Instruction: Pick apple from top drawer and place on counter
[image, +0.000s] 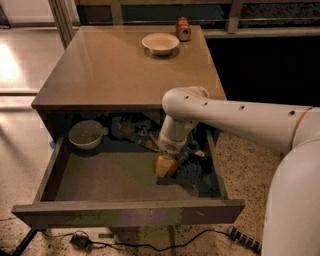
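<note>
Here, the small round red-orange apple (171, 168) is being gripped inside the wide shallow dark grey-green top drawer (125, 212), right of its middle and low over the drawer floor; whether it is being lifted clear of that floor cannot be told. The two-finger gripper (166, 164) at the end of the thick white robot arm (240, 120) is hanging down into the open drawer from the right, and the apple is being clasped between its narrowly set fingers (160, 163). The drawer is being shown pulled out from under the large flat glossy tan-brown tabletop (115, 70) of the dark cabinet, with its flat front panel nearest the camera. In the rear left corner of the drawer a round grey bowl (86, 134) is sitting upright, well apart from the apple. Along the back of the drawer, between that bowl and the arm, a jumble of small dark items (132, 130) is lying; what they are cannot be told. Near the far edge of the tabletop a shallow cream bowl (160, 43) is sitting, and near it to the right a cylindrical red-brown can (183, 28) is standing upright. A black cable (150, 247) is lying on the speckled floor (242, 165) below the drawer front
</note>
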